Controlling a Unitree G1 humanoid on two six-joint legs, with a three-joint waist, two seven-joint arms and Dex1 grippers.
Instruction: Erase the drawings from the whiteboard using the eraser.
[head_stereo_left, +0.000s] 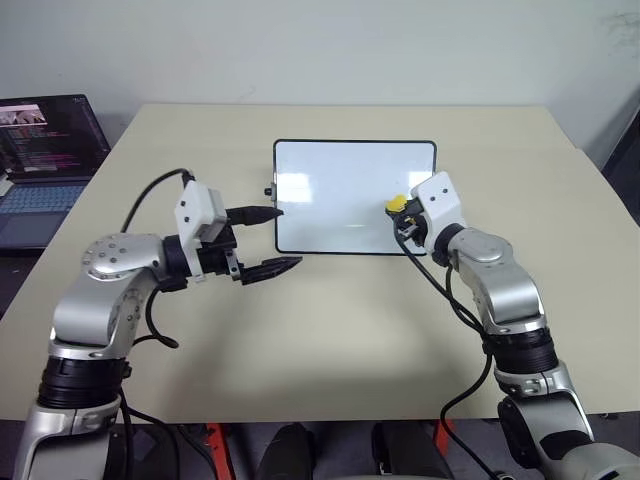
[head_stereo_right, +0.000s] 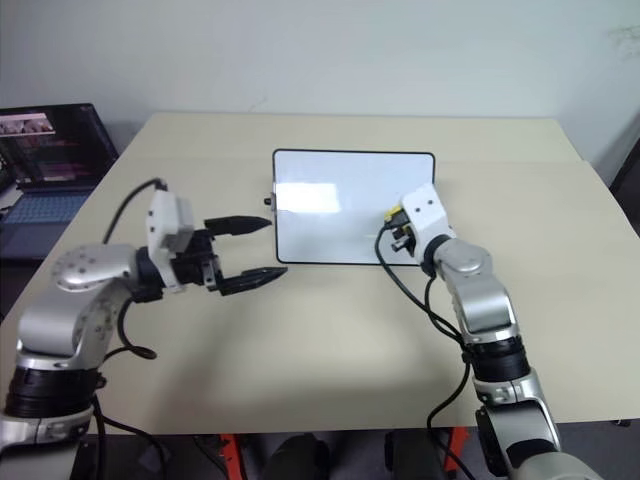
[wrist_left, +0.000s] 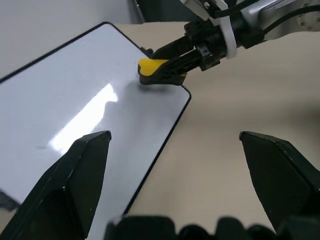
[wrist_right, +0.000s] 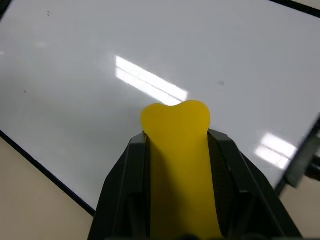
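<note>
The right tool (head_stereo_left: 402, 214) is clamped on the yellow eraser (head_stereo_left: 396, 204), which rests against the whiteboard (head_stereo_left: 340, 190) near its right edge. The whiteboard stands upright on the desk (head_stereo_left: 330, 330). Beside its left edge, the left tool (head_stereo_left: 277, 238) gapes wide, empty.

Whiteboard (head_stereo_left: 340, 190): glossy, smooth white face with bright glare streaks; thin black frame, plastic-looking. Eraser (wrist_left: 155, 67): yellow, matt, soft-looking, squeezed in between the fingers of the right gripper (wrist_right: 177, 150), with a dark underside. Fingers of the left gripper (head_stereo_left: 268, 240): black, matt, hard plastic by the look. Bench (head_stereo_left: 330, 330): pale beige, smooth, matt top, faint sheen only. Arm shells silvery, satin; wrist housings white, plastic-looking. Laptop (head_stereo_left: 45, 160): dark case, lit screen.
</note>
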